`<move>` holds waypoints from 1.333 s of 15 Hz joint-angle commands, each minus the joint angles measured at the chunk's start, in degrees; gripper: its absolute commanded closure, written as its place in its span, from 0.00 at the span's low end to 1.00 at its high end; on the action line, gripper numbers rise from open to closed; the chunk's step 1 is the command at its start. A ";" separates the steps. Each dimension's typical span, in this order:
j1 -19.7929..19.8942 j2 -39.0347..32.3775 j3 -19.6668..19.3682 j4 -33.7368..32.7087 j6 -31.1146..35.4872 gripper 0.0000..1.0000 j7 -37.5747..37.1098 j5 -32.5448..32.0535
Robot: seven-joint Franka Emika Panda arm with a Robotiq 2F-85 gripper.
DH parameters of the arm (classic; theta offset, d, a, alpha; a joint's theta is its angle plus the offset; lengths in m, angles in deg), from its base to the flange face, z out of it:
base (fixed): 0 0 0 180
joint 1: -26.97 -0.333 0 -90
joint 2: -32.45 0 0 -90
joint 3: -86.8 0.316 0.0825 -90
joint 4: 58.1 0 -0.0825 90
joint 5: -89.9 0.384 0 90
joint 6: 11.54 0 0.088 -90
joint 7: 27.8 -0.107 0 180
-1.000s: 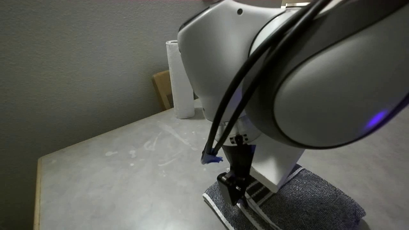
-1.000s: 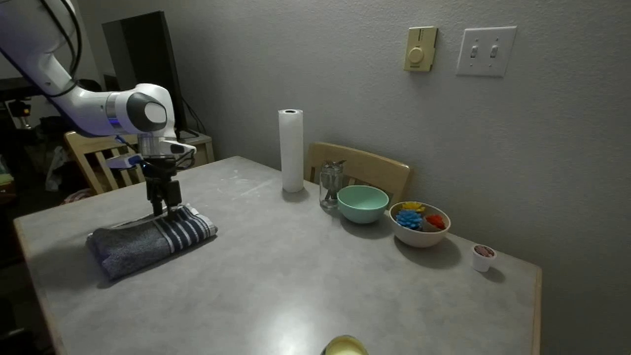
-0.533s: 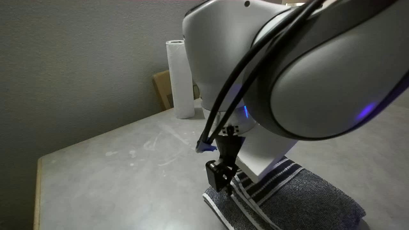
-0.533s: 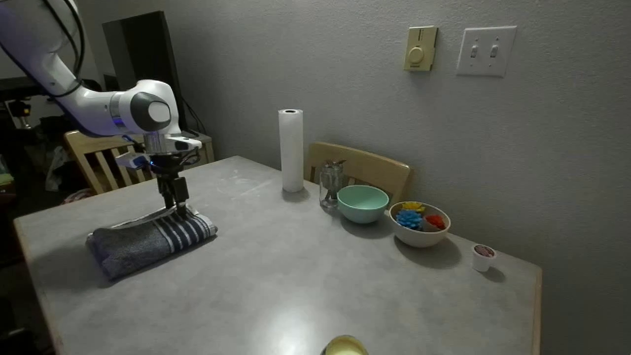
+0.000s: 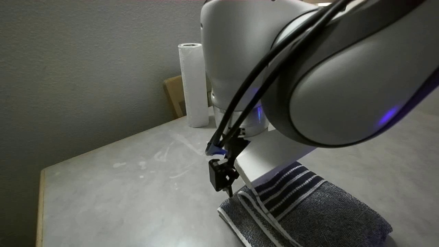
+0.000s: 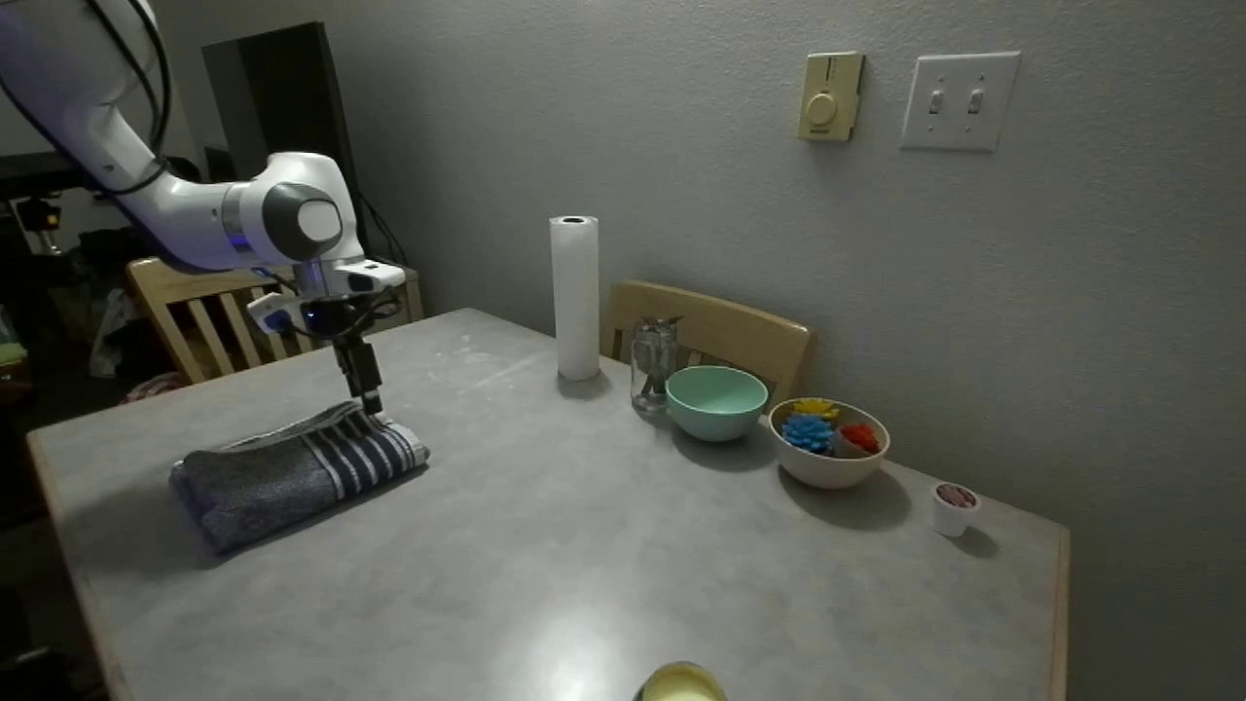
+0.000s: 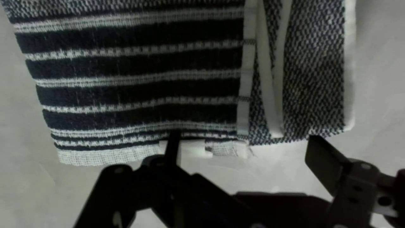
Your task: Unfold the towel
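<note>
Grey-blue towel [image 6: 282,477] lies folded, gripper [image 7: 244,139] spread at its striped end

It rests in pale-hemmed layers on the tabletop [image 6: 526,526]. At the striped edge the gripper's fingers [image 7: 322,160] stand well apart; whether they touch cloth cannot be told. Farther off stand an upright paper roll [image 6: 576,297], a glass jar [image 6: 642,385], a green bowl [image 6: 715,430], a white bowl [image 6: 827,475] of coloured pieces [image 6: 807,432] and a small cup [image 6: 950,521].

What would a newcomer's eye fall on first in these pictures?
Probably the arm, which fills the upper right of an exterior view. Next may come the towel, folded and striped on the table, the open jaws near its edge in the wrist view. In an exterior view, the green bowl and, right of it, the white bowl of blue, red and yellow pieces also stand out.
</note>
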 commanded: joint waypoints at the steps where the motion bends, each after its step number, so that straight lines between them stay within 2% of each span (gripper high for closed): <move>1: -1.17 1.26 -2.01 2.12 1.16 0.00 -3.75 -1.27; 11: -4.02 1.67 -2.41 3.04 -3.87 0.00 -13.08 -3.73; 20: -3.44 1.12 -1.49 2.32 -8.02 0.00 -14.36 -7.30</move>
